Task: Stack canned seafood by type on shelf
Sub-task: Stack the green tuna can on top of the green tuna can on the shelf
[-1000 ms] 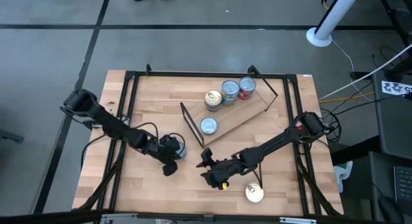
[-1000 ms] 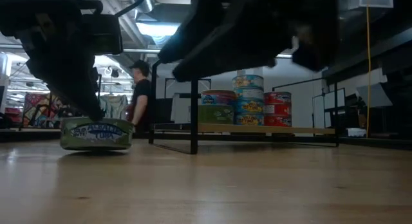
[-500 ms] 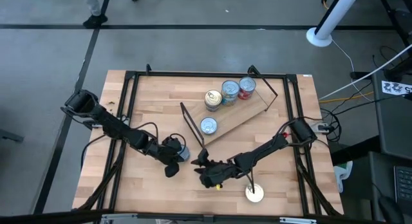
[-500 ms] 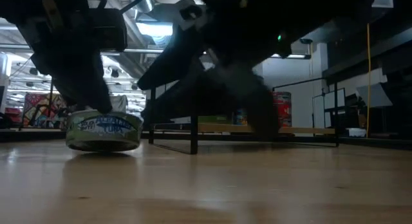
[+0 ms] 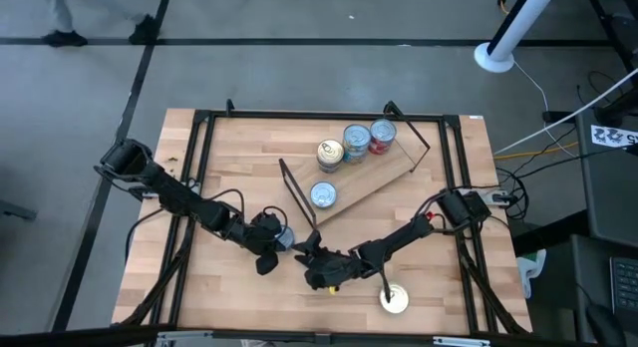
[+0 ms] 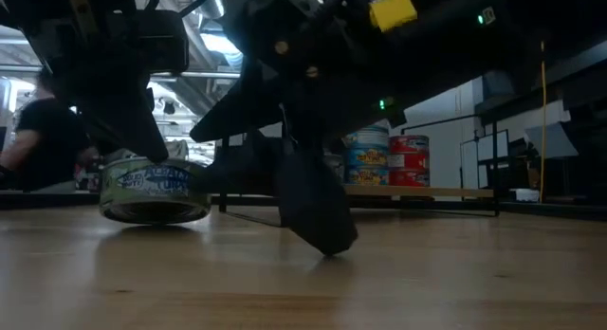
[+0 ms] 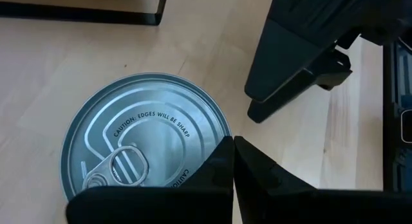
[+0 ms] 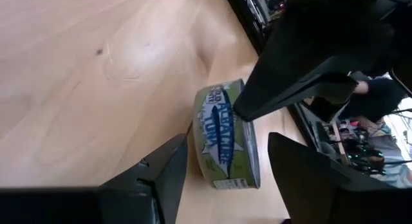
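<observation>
High view: shelf [image 5: 374, 182] is a pale wood board w/ thin black wire ends; four tins on it, shiny lids. One loose tin [image 5: 280, 234] just off the table betw. both grippers, another gold-lidded tin [image 5: 394, 300] near the front edge. Left gripper [image 5: 267, 245] holds the loose tin, right gripper [image 5: 311, 259] just beside it. Low view: tin [image 6: 155, 190] squat, green-blue label, held tilted just off the wood. Left wrist view: fingers together, tips pinched on the rim; smooth steel, pull ring. Right wrist view: fingers apart, tin [image 8: 226, 135] lined up betw. them, not yet gripped. Judgement: rigid, lightish, slick metal; grip across the round side wall, not the lid.
</observation>
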Tool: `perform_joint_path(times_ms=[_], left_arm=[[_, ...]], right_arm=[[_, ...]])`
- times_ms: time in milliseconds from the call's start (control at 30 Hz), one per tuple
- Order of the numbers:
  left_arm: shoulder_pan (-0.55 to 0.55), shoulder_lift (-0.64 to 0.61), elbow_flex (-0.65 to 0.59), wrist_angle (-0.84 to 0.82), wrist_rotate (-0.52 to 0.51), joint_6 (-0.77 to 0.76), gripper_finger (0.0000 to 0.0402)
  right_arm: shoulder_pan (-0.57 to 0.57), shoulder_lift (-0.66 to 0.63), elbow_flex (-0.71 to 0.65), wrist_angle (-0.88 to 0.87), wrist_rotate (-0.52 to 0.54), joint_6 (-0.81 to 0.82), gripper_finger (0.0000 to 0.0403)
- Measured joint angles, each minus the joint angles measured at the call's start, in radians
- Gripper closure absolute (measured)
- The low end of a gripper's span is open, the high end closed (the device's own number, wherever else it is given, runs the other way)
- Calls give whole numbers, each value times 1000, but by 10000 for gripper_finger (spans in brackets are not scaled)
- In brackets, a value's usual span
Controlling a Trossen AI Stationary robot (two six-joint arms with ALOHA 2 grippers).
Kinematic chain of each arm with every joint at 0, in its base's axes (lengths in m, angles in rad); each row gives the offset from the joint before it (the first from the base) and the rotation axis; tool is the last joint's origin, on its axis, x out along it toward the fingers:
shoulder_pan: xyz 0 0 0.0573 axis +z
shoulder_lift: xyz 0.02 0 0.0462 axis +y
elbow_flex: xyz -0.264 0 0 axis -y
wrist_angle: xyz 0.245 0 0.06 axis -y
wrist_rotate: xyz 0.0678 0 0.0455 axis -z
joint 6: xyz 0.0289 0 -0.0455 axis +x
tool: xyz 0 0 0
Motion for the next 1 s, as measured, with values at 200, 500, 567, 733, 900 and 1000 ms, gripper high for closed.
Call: perform_joint_path(times_ms=[200, 500, 567, 733, 900, 1000], left_arm=[[0, 0, 0, -1, 0, 0, 401], [0, 0, 0, 1, 0, -1, 401], [0, 0, 0, 4, 0, -1, 401], [0, 0, 5, 19, 1, -2, 401], [0, 0, 16, 19, 1, -2, 401], [0, 0, 24, 16, 1, -3, 401]], right_arm=[[-6, 4, 1, 2, -1, 2, 188], [-5, 6, 0, 27, 1, 0, 188], [-5, 7, -1, 38, 2, 0, 188], [-5, 7, -1, 39, 6, 0, 188], [-5, 7, -1, 38, 57, -3, 188], [-5, 7, -1, 32, 57, -25, 188]])
